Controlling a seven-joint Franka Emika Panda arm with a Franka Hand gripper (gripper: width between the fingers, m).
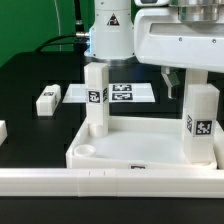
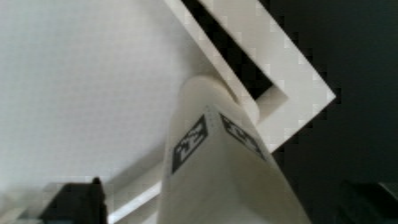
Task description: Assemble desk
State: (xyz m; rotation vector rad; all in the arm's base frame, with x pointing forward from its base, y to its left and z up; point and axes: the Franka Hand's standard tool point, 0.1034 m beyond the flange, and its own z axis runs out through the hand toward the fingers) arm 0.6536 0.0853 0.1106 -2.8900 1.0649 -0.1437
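Note:
The desk top (image 1: 130,152) is a white tray with a raised rim, lying at the front of the black table. Three white legs stand upright in it, one at the back left corner (image 1: 95,98) and two at the exterior view's right (image 1: 200,122), one behind the other. My gripper (image 1: 192,82) hangs over the front right leg's top, jaws open on either side of it. In the wrist view that leg (image 2: 222,150) rises between my fingers from the tray corner (image 2: 294,85). A strip of light shows between the leg and the dark finger (image 2: 75,200), so nothing is gripped.
A loose white leg (image 1: 47,100) lies on the table at the exterior view's left, and another white piece (image 1: 2,130) shows at the left edge. The marker board (image 1: 125,93) lies behind the tray. A long white rail (image 1: 100,182) runs along the front.

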